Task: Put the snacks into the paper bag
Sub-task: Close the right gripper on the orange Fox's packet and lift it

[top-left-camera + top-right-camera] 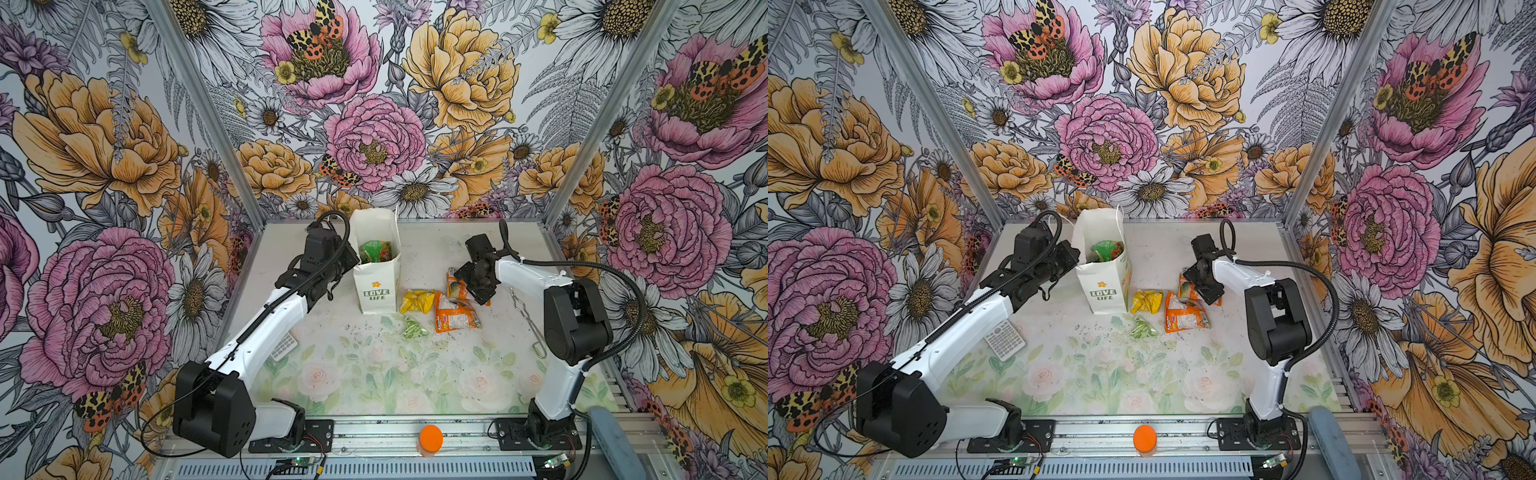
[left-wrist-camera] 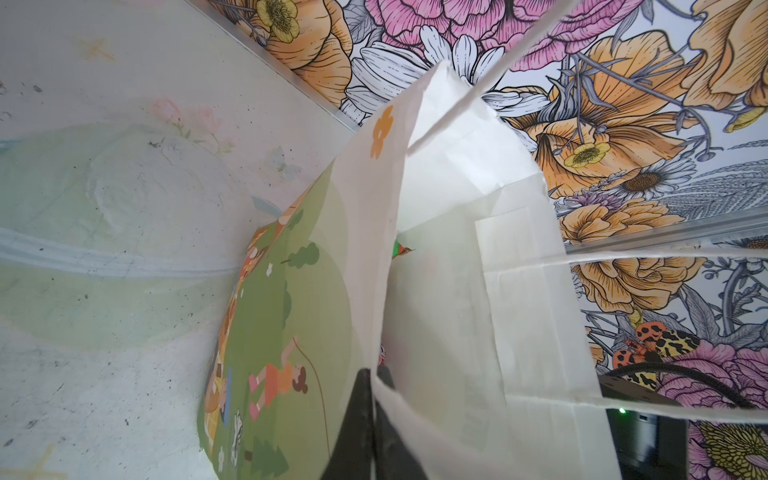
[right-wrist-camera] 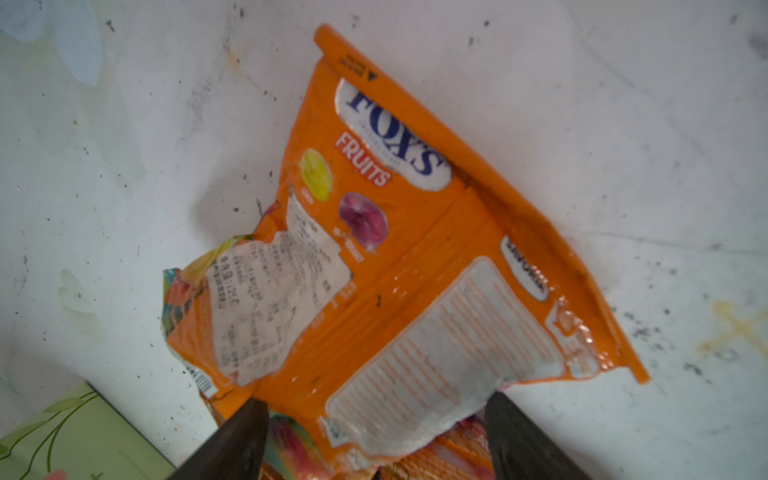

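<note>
Risk: right gripper (image 3: 378, 401) fingers apart, straddling end of orange FOX'S Fruits packet (image 3: 415, 249), which lies just right of paper bag (image 1: 376, 286). Its crinkly end overlaps 2nd orange packet (image 1: 455, 318), so pinch may slip or drag both. Left gripper (image 2: 374, 376) clamped on bag rim; a tug could tip it.

Showed a white-and-black jointed left arm (image 1: 270, 324) and a matching right arm (image 1: 573, 328), built of glossy white moulded shells between matte black boxy joint housings. Carried a black ribbed cable conduit (image 1: 548, 262) looped outside each arm, fastened with small white ties. Rested on flat black bolted base plates (image 1: 322, 430) trailing thin red and black wires. Ended at the right gripper (image 3: 376, 401) in dark, matte, tapered fingers (image 3: 232, 440).
</note>
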